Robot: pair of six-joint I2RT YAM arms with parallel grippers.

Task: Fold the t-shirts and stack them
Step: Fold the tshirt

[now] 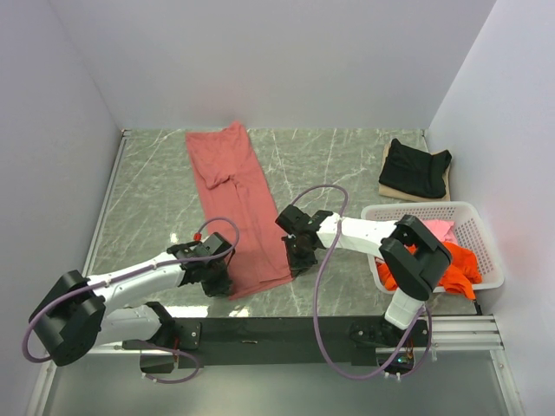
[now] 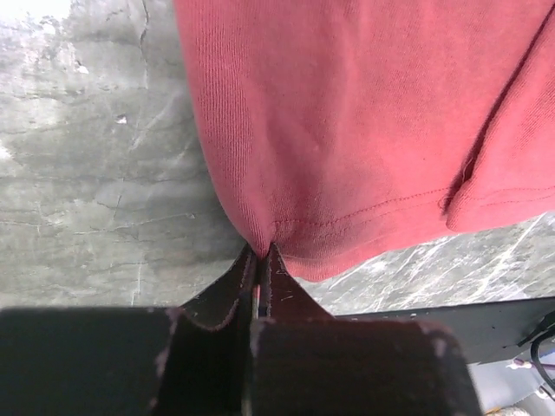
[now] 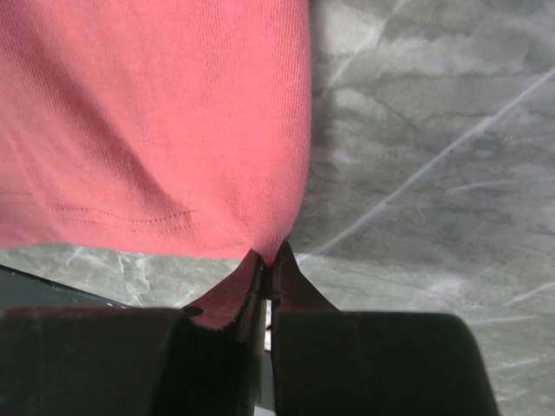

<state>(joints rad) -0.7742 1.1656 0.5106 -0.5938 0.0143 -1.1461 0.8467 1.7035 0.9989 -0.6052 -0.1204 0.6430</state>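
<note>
The brick-red t-shirt (image 1: 232,199) is laid lengthwise, far to near, on the grey marbled counter (image 1: 347,165), white walls (image 1: 286,61) around. Its near hem corners are pinched by the left fingers (image 2: 224,293) and right fingers (image 3: 302,290).

surface: grey marbled table (image 1: 347,165) | on it: brick-red t-shirt (image 1: 234,191), white basket (image 1: 434,206), tan mat (image 1: 385,184)

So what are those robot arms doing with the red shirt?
Two robot arms are folding shirts. The left arm and right arm each have jaws shut on a near corner of the red t-shirt on the table. A black shirt lies folded far right; an orange shirt and a pink shirt sit in the white basket.
</note>
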